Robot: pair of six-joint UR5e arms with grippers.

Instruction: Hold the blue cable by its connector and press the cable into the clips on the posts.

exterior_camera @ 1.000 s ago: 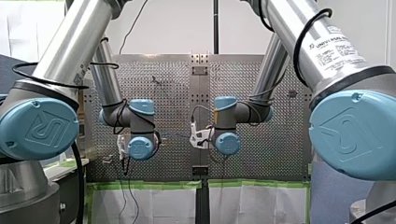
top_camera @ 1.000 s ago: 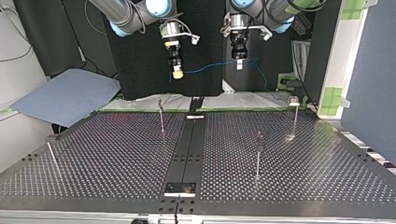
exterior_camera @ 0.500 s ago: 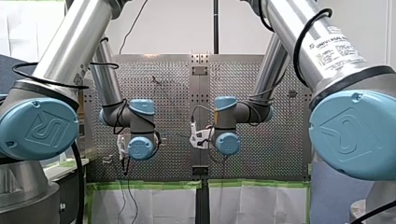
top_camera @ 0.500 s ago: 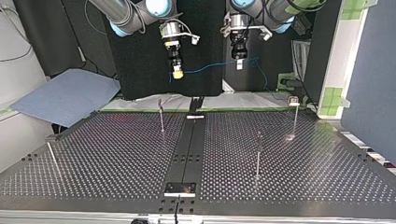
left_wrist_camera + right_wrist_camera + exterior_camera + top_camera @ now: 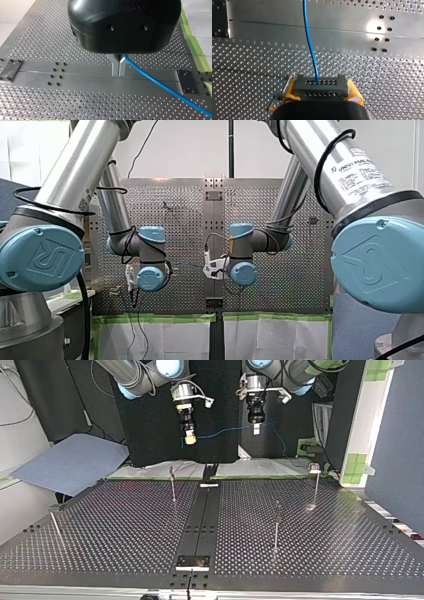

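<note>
A robotics lab: two industrial arms (image 5: 65, 185) reach over a perforated metal table (image 5: 125, 530) below the right gripper (image 5: 190, 439), with a black curtain (image 5: 150, 435) behind it.

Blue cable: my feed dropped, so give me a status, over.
Right gripper shut on connector. Left gripper shut on blue cable, strung between them above table. No post reached; nothing in the way.

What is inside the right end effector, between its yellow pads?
A dark grey connector with two rows of small holes, clamped between the yellow pads. The blue cable leaves one upper hole. The connector's rear part is covered by the body of the right end effector.
</note>
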